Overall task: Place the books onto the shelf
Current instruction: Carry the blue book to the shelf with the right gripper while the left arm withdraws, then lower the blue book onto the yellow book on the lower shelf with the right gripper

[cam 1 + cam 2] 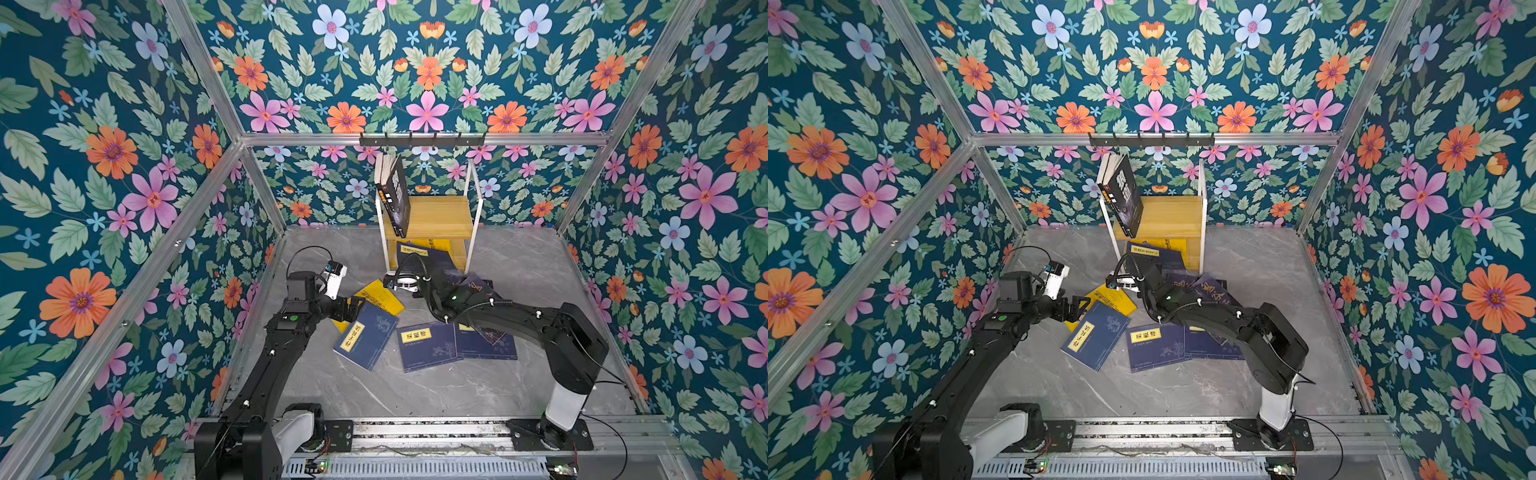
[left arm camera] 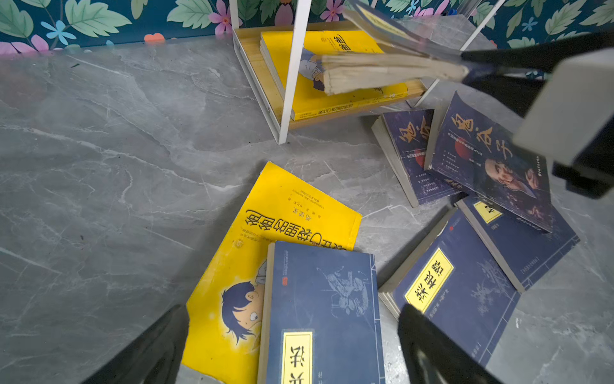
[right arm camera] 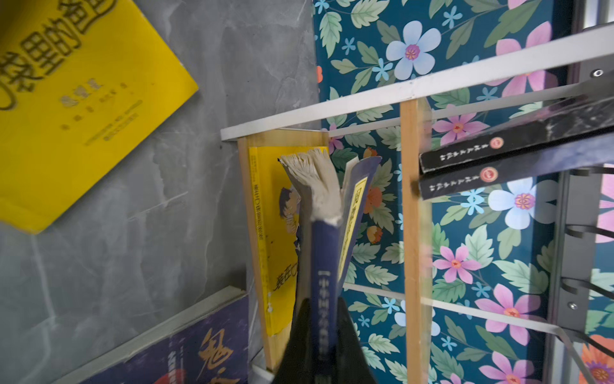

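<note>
Our right gripper (image 3: 320, 319) has its jaws drawn narrow on the spine of a thin navy book (image 3: 324, 252). It holds that book at the mouth of the lower tier of the shelf (image 1: 444, 216), over a yellow book (image 2: 279, 50) already lying flat there; we cannot tell how far in it has gone. The grip takes only the spine, so the pages fan loose and the front cover flaps away. If we push on like this, those loose leaves could catch on a white post or a board edge and crumple, or the book could twist in the jaws and drop. A hard shove might also nudge the light shelf and tip the black books (image 1: 397, 199) leaning on the upper tier. Our left gripper (image 2: 294, 316) hangs with jaws wide and empty over another navy book (image 2: 325, 299), which lies partly on a yellow cover (image 2: 265, 216) on the table (image 2: 99, 166). Closing there could pinch both together, or just skid the top one along. The other loose books (image 2: 481, 159) lie spread on the table in front of the shelf.
</note>
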Robot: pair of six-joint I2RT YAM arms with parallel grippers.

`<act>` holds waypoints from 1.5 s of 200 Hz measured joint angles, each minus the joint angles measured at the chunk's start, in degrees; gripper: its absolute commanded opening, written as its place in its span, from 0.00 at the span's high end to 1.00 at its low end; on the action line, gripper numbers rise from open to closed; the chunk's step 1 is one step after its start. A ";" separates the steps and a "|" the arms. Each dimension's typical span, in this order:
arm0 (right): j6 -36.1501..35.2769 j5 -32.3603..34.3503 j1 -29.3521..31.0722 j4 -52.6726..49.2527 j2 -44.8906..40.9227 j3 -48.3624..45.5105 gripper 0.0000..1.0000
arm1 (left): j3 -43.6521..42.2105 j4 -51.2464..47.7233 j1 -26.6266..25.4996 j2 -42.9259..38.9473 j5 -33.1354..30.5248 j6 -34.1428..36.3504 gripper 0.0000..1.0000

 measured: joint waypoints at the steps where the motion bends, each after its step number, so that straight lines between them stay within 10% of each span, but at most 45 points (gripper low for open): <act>1: -0.04 -0.02 -0.02 0.11 0.09 0.04 1.00 | 0.00 0.00 0.00 0.00 0.00 0.00 0.00; 215: 2.73 -7.69 -5.90 -4.46 15.72 10.99 1.00 | 0.42 0.07 -1.05 1.16 -1.84 0.48 0.00; 300: 3.28 -11.98 -6.38 -8.74 18.75 15.21 0.57 | 0.11 0.09 -1.05 1.09 -2.19 1.11 0.00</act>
